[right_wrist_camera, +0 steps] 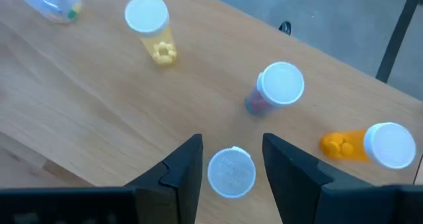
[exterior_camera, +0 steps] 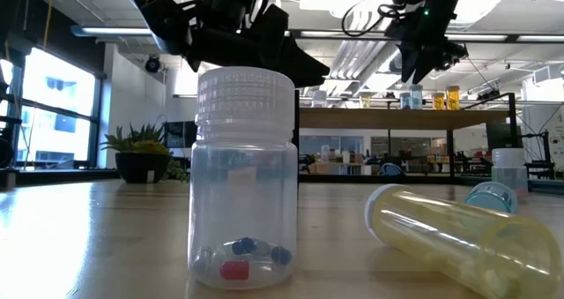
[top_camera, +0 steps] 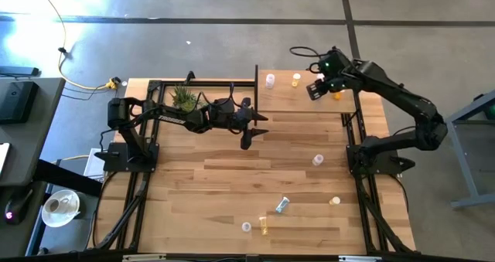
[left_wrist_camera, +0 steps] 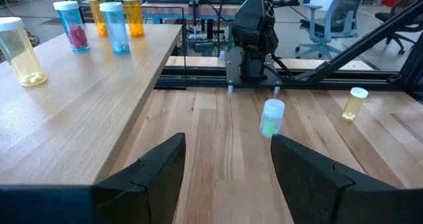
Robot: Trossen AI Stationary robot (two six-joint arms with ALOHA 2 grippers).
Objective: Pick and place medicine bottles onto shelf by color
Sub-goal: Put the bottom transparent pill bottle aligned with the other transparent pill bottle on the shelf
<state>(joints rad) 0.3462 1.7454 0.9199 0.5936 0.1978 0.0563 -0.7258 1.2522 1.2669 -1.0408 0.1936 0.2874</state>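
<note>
The shelf (top_camera: 305,100), a pale wood board, stands at the table's far right. Several medicine bottles stand upright on it: a yellow one (right_wrist_camera: 151,26), a bluish one (right_wrist_camera: 279,86), an orange one (right_wrist_camera: 370,145). My right gripper (right_wrist_camera: 231,141) hovers over the shelf, open. Its fingers stand on either side of a white-capped bottle (right_wrist_camera: 231,172), which stands on the shelf, without touching it. My left gripper (left_wrist_camera: 228,145) waits open over the table's middle (top_camera: 255,131). More bottles stand or lie on the tabletop (top_camera: 317,160), (top_camera: 282,205).
A potted plant (top_camera: 184,98) stands at the far left. Near the front edge stand a clear bottle (exterior_camera: 245,184) and a lying yellow one (exterior_camera: 458,237). A green-filled bottle (left_wrist_camera: 271,117) and a yellow one (left_wrist_camera: 355,104) stand ahead of my left gripper. The right arm's base (top_camera: 375,158) sits beyond.
</note>
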